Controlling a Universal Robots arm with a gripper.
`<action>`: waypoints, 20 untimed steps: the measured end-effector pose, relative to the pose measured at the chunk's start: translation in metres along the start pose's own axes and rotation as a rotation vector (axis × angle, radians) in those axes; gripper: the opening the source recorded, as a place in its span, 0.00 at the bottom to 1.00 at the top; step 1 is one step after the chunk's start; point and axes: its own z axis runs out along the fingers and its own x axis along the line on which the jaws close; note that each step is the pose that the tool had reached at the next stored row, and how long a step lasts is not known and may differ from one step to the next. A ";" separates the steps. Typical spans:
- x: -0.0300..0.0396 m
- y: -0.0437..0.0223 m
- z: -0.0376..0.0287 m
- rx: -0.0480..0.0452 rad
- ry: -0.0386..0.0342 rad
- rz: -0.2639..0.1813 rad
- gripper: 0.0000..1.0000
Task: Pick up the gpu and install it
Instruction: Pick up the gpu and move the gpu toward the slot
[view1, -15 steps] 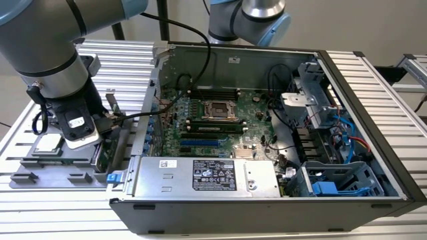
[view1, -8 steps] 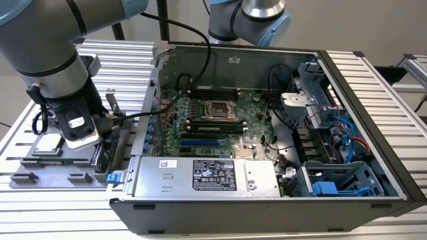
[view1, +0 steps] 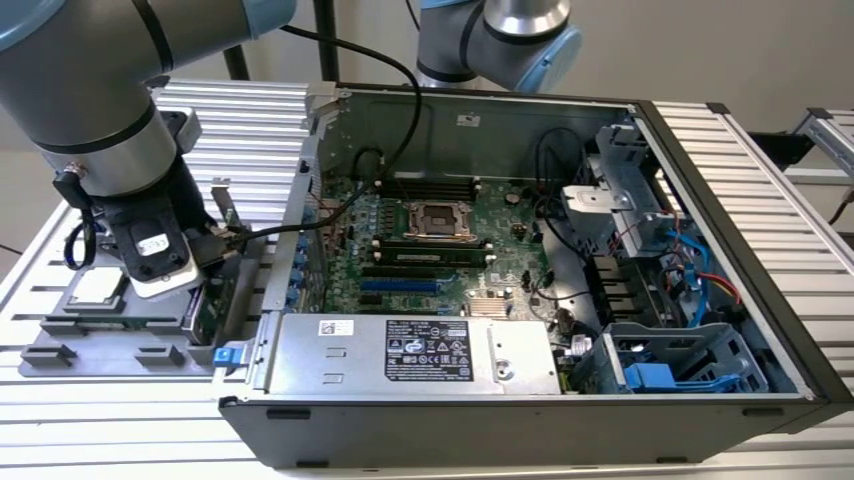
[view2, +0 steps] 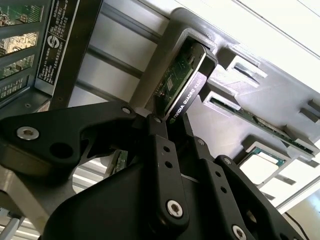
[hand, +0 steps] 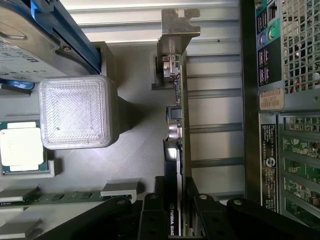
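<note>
Claw (hand: 178, 212) clamped on gpu (hand: 176, 125) edge | gpu upright in grey tray (hand: 135, 155) | tray beside open computer case (view1: 467, 125) on worktop (view1: 254, 110)

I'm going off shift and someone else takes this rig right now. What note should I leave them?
The tool is shut on the gpu, by both wrist views. The gpu stands on edge in the grey holder, at the exterior view's left of the open case. Done: reach and grasp. Left: gpu not yet lifted out or installed in the case.
</note>
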 end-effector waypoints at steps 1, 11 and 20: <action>0.0000 0.0000 0.0000 0.0001 0.0000 0.000 0.00; 0.0000 0.0000 0.0000 0.0001 -0.0002 0.000 0.00; -0.0004 0.0005 -0.0101 0.0003 0.0000 0.000 0.00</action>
